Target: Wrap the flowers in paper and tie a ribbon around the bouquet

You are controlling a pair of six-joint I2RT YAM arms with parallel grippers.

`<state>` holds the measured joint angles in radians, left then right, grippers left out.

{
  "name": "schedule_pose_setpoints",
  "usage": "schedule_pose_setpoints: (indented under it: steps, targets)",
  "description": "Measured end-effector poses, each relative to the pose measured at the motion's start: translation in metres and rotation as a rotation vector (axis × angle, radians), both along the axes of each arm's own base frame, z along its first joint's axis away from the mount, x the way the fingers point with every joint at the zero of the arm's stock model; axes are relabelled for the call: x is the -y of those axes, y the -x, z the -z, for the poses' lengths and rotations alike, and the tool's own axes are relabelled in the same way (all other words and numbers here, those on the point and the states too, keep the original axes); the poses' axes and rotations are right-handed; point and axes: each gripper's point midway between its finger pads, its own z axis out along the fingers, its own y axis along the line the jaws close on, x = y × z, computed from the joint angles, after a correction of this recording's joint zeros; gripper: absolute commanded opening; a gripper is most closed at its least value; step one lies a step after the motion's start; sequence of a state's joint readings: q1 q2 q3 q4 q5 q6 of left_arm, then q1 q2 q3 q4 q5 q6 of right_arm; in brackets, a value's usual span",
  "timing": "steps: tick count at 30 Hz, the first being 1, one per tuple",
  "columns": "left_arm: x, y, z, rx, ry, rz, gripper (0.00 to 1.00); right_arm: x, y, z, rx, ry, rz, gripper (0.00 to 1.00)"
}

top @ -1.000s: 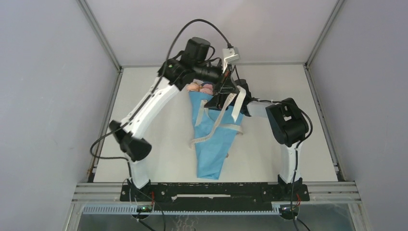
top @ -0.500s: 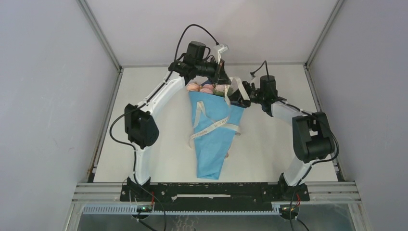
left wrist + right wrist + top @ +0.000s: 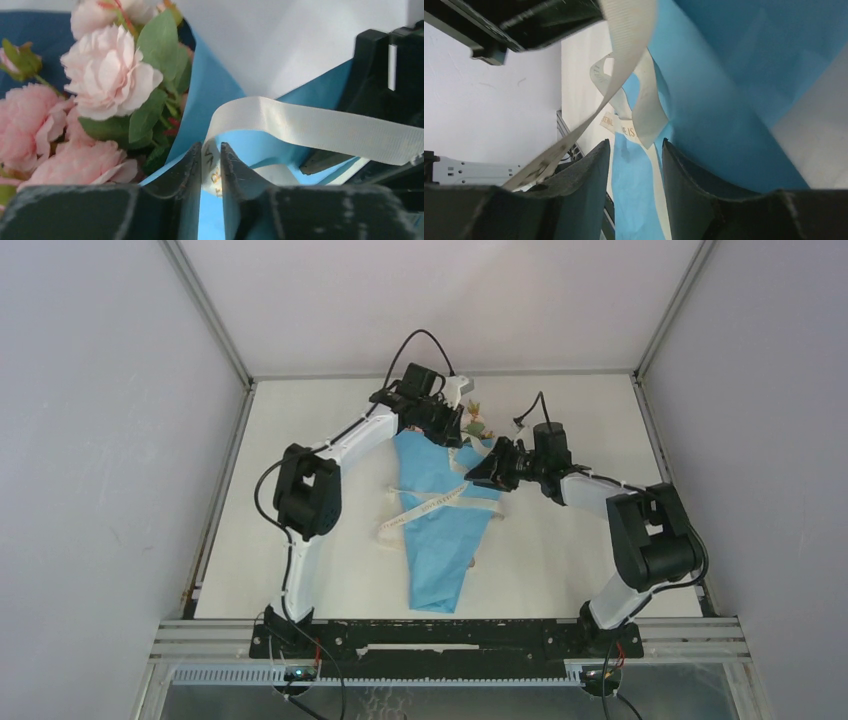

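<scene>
The bouquet lies on the white table, a light-blue paper cone pointing toward me, with pink flowers and green leaves at its far end. The cream ribbon crosses the cone's middle and rises to both grippers. My left gripper sits at the cone's top beside the blooms. Its jaws stand a narrow gap apart, with the ribbon's lettered end loose between them. My right gripper hovers open over the cone's right edge. The ribbon drapes past its left finger, and nothing is between the fingers.
The right gripper's black body is close on the right in the left wrist view. Grey walls and metal rails enclose the table on three sides. A black mounting bar runs along the near edge.
The left arm has come down toward the bouquet's top and the raised ribbon now lies lower across the cone. The left jaws have parted slightly. The right gripper moved right to the cone's edge.
</scene>
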<state>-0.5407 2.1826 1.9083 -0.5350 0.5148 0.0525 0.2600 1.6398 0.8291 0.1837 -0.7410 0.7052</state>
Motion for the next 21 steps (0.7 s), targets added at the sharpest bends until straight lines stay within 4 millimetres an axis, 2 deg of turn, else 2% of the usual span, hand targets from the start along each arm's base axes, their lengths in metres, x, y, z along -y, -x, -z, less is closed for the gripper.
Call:
schedule_pose_setpoints:
  steps: [2, 4, 8, 10, 12, 13, 16, 19, 21]
  targets:
    - [-0.007, 0.001, 0.007, 0.009, -0.044, 0.008, 0.54, -0.004, -0.001, -0.001, 0.011, -0.007, -0.005, 0.51]
    - [-0.013, 0.003, 0.012, 0.024, -0.084, 0.030, 0.68, -0.008, -0.004, -0.001, 0.021, -0.018, -0.003, 0.51]
    - [-0.034, 0.016, 0.017, 0.062, -0.195, 0.129, 0.84, -0.011, -0.013, 0.017, -0.012, -0.019, 0.030, 0.50]
    - [-0.048, 0.027, 0.007, 0.121, -0.248, 0.207, 0.90, -0.011, -0.015, 0.027, -0.039, -0.014, 0.043, 0.50]
    - [-0.066, 0.044, -0.003, 0.185, -0.290, 0.288, 0.96, -0.012, -0.016, 0.035, -0.059, -0.008, 0.052, 0.49]
    - [-0.079, 0.060, -0.007, 0.217, -0.318, 0.342, 0.99, -0.013, -0.016, 0.037, -0.064, -0.004, 0.052, 0.49]
    - [-0.106, 0.094, -0.010, 0.278, -0.380, 0.468, 1.00, -0.022, -0.018, 0.035, -0.052, -0.001, 0.038, 0.46]
    - [-0.115, 0.101, 0.007, 0.302, -0.439, 0.541, 0.99, -0.030, -0.020, 0.028, -0.030, -0.004, 0.027, 0.36]
    - [-0.118, 0.099, 0.025, 0.298, -0.485, 0.563, 0.91, -0.034, -0.022, 0.026, -0.019, -0.002, 0.025, 0.31]
